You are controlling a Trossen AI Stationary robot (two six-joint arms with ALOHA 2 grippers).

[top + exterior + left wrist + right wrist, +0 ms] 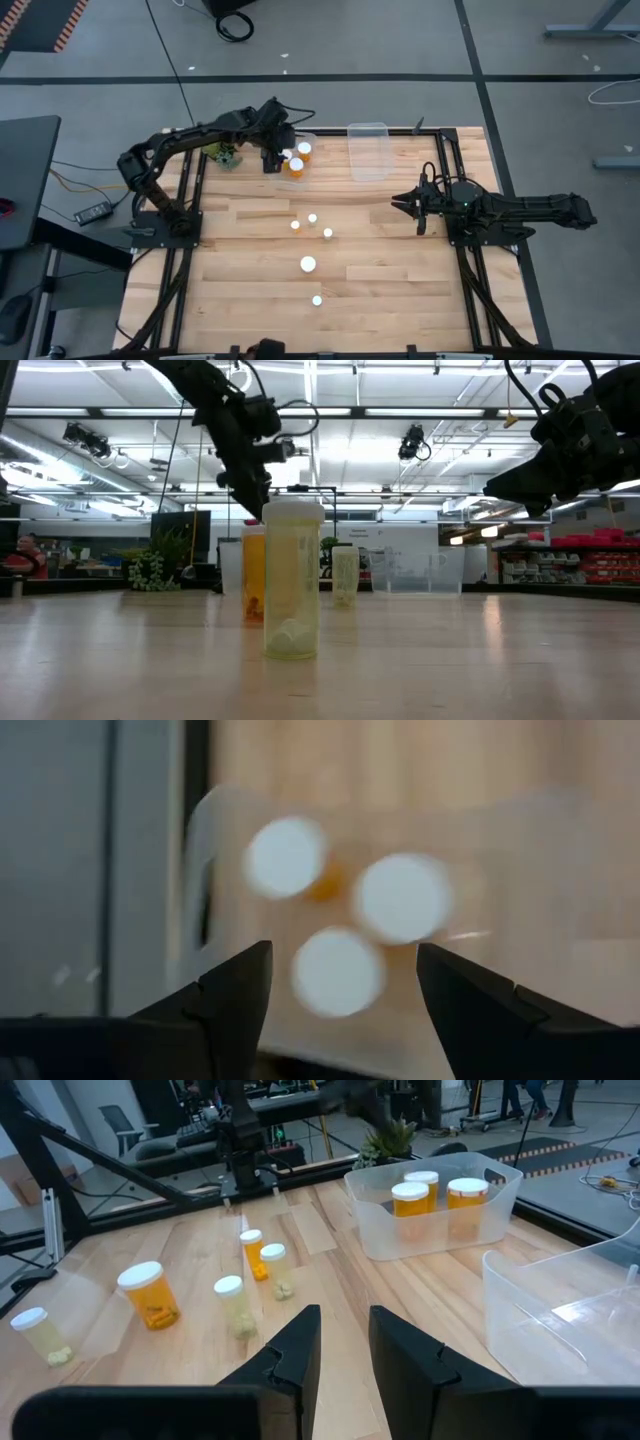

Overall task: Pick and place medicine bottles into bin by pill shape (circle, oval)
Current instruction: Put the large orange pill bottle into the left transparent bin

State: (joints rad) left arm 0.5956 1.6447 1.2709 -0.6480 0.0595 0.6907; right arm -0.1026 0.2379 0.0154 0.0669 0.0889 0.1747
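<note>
Five orange and pale medicine bottles with white caps stand upright on the wooden table, among them a wide-capped one [308, 264] and a small one [317, 300]; they also show in the right wrist view [150, 1292]. Three more bottles [430, 1195] stand in the clear far-left bin [310, 136]. My left gripper [272, 160] hovers open and empty above that bin, with the three white caps [338, 970] below its fingers. My right gripper [408, 205] waits at the table's right, slightly open and empty, pointing toward the loose bottles.
A second clear bin [368, 150] stands empty at the far middle, right of the first. A small green plant-like object [228, 155] sits at the far left beside the left arm. Black frame rails run along the table's left and right sides.
</note>
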